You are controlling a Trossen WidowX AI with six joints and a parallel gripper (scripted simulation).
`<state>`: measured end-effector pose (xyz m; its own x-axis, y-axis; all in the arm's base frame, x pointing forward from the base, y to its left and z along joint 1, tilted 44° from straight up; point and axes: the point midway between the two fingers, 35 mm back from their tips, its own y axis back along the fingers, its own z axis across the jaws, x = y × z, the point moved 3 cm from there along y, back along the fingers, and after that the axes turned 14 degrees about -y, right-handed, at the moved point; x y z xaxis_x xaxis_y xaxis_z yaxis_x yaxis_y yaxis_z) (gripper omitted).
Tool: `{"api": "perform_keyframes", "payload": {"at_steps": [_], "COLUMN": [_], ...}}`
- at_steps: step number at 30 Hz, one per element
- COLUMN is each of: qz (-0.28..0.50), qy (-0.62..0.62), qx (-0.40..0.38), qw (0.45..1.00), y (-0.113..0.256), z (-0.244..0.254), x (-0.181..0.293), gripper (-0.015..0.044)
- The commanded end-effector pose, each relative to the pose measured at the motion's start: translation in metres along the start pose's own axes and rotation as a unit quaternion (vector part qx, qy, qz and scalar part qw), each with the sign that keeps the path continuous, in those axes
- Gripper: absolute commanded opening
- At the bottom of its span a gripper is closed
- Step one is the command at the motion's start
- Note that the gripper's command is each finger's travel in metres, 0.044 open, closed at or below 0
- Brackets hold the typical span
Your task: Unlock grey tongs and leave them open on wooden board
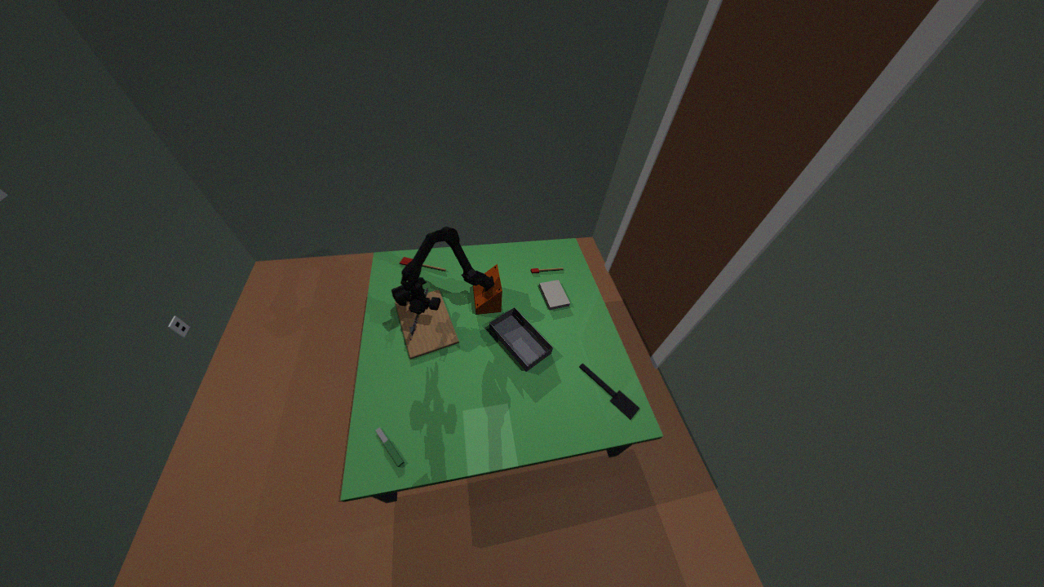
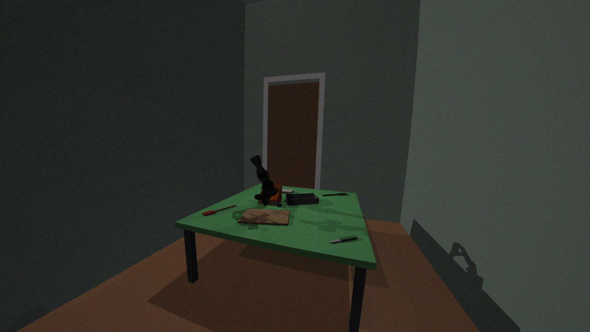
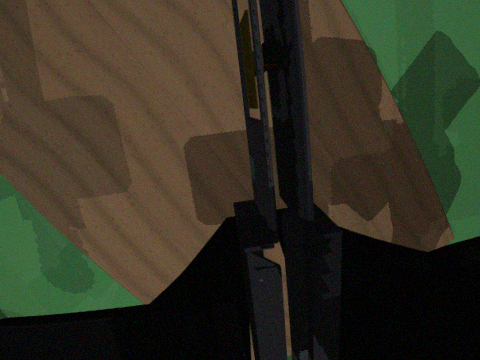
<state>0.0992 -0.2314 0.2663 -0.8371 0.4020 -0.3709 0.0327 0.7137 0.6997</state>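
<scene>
My gripper [image 1: 418, 311] [image 3: 257, 224] is shut on the grey tongs [image 1: 413, 325] [image 2: 280, 204] [image 3: 295, 125], above the wooden board [image 1: 438, 337] [image 2: 284, 219] [image 3: 155, 100]. In the wrist view the two dark arms of the tongs run side by side up the picture, with a narrow gap between them and a yellow strip by the left one. In the exterior view the tongs stick out nearly level from the gripper. Their hinge lock cannot be made out. The roasting tin [image 1: 507, 348] [image 2: 303, 201] stands on the table, with no tongs across it.
The arm's orange base block [image 1: 487, 300] stands between board and tin. A red-headed utensil [image 1: 407, 261] lies behind the board, a white block [image 1: 555, 293] beyond the tin, a black spatula [image 1: 624, 403] and a green-handled tool [image 1: 390, 447] farther off on the green table [image 1: 569, 430].
</scene>
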Motion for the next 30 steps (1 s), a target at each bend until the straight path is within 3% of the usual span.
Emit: {"api": "perform_keyframes", "payload": {"at_steps": [1, 30], "qz": [0.003, 0.002], "qy": [0.004, 0.005], "qx": [-0.005, -0.003], "qw": [1.0, 1.0], "y": [-0.009, -0.051], "z": [0.003, 0.003], "x": [0.001, 0.003], "gripper": [-0.015, -0.015]}}
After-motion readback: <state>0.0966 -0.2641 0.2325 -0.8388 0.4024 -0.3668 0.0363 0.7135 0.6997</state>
